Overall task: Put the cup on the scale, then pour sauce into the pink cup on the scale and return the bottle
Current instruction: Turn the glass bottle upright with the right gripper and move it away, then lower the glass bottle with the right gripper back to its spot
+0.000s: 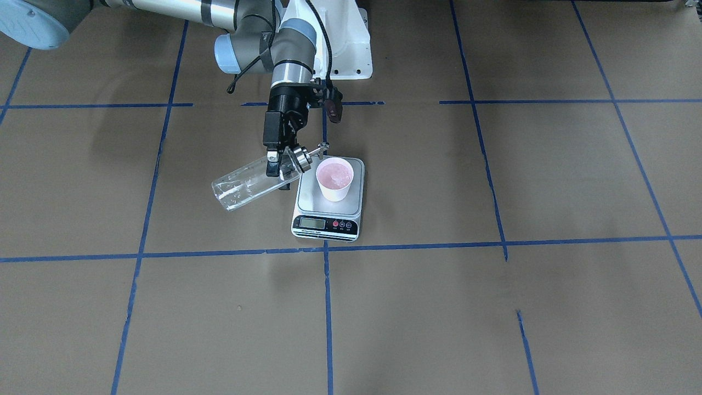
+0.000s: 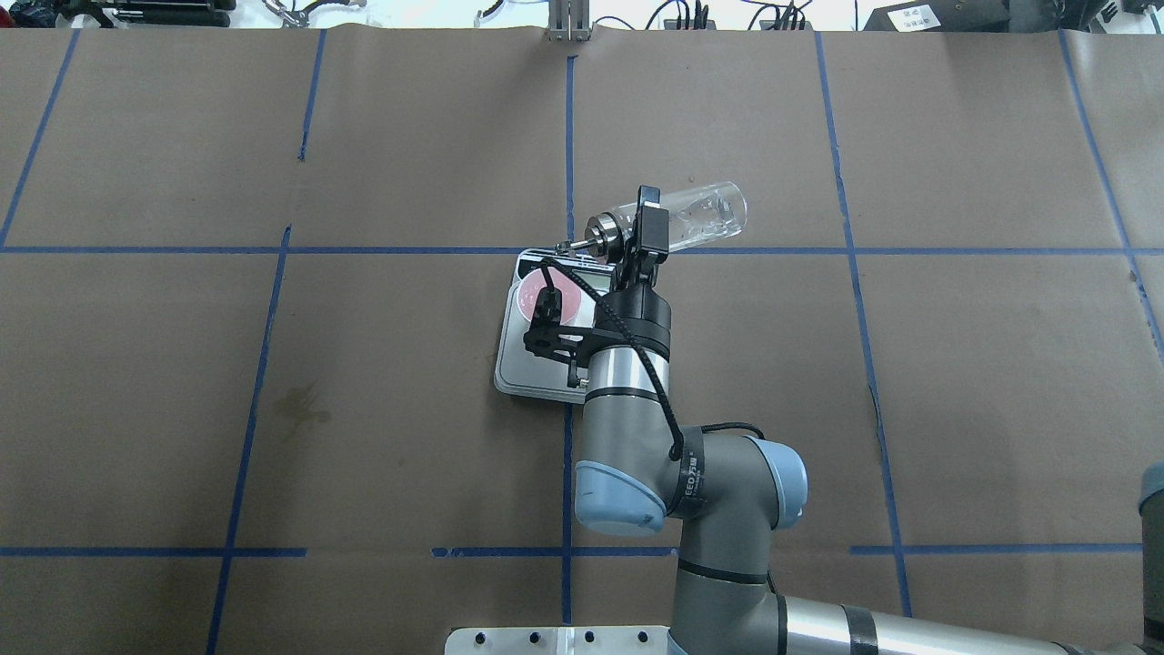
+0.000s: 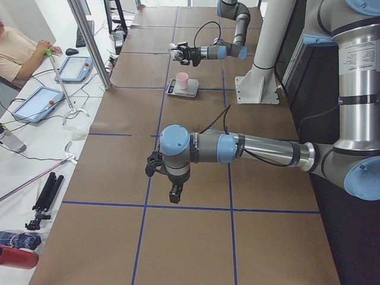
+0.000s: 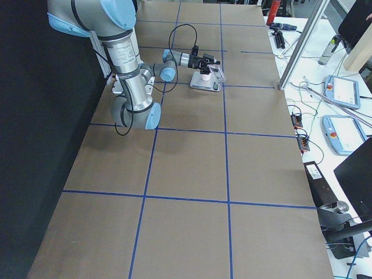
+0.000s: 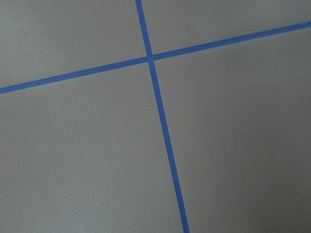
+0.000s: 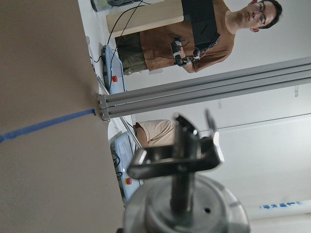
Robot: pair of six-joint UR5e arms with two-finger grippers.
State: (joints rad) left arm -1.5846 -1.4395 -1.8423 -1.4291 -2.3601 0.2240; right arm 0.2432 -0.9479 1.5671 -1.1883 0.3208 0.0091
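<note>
The pink cup [image 1: 334, 178] stands upright on the steel platform of the scale [image 1: 327, 216]. My right gripper [image 1: 278, 171] is shut on the clear glass bottle [image 1: 241, 186], which lies nearly level in the air. Its metal spout [image 1: 321, 147] points at the cup's rim. No stream of sauce shows, and the liquid in the glass is hard to make out. From overhead the bottle [image 2: 705, 214] sticks out to the right, and the wrist hides part of the cup [image 2: 532, 300]. My left gripper [image 3: 174, 193] hangs over bare table far from the scale; I cannot tell its state.
Brown paper with blue tape lines [image 5: 160, 121] covers the table. A metal post [image 2: 568, 23] stands at the far edge. People and tablets [image 3: 35, 102] are beyond the table's edge. The right wrist view shows the bottle's cap [image 6: 187, 194] up close.
</note>
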